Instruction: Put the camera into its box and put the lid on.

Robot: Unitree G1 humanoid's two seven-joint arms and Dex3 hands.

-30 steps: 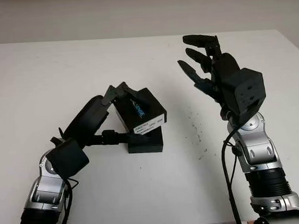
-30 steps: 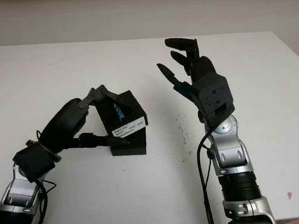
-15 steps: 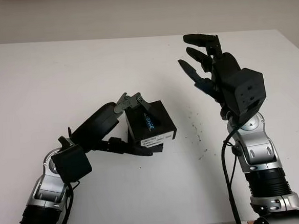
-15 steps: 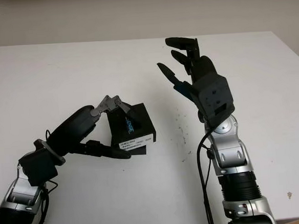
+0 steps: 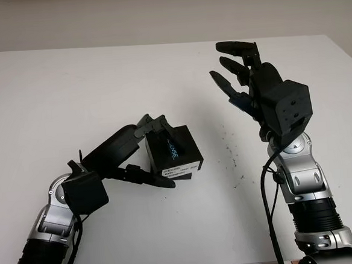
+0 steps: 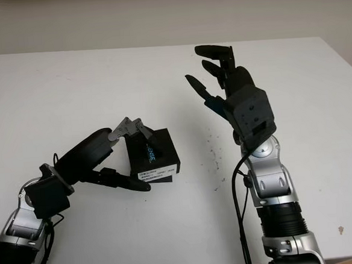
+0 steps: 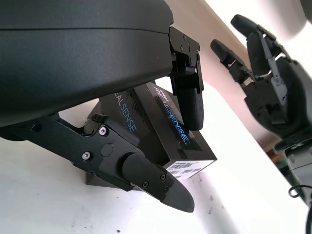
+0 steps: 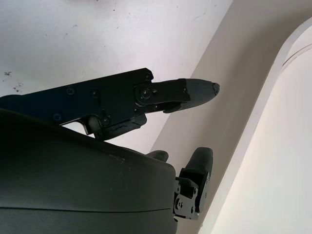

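The left hand [image 5: 142, 151] grips the black lid [image 5: 173, 149], one finger [image 7: 187, 100] hooked over its top and the thumb [image 7: 146, 176] pressed under its near edge. Compared with a second ago the lid sits lower and more level: then it was tipped up steeply over the box base [image 5: 180, 176], and now it has come down almost over it, with only a thin strip of the base showing beneath the white label [image 5: 178, 168]. Judging by that, the closing step is well along; the lid looks slightly skewed and not yet seated, so it likely needs squaring and a press down. The camera itself cannot be seen, presumably already inside the box, though that cannot be confirmed. The thumb lies beside the seam between lid and base and could keep that side from closing if it is not withdrawn.

Further right, the white counter [image 5: 52, 92] carries a scatter of small dark specks [image 5: 231, 158] between the box and the other arm. The right hand [image 5: 239, 73] is raised well above the counter, open and holding nothing, just as it was a second ago, well apart from the box and out of the way.
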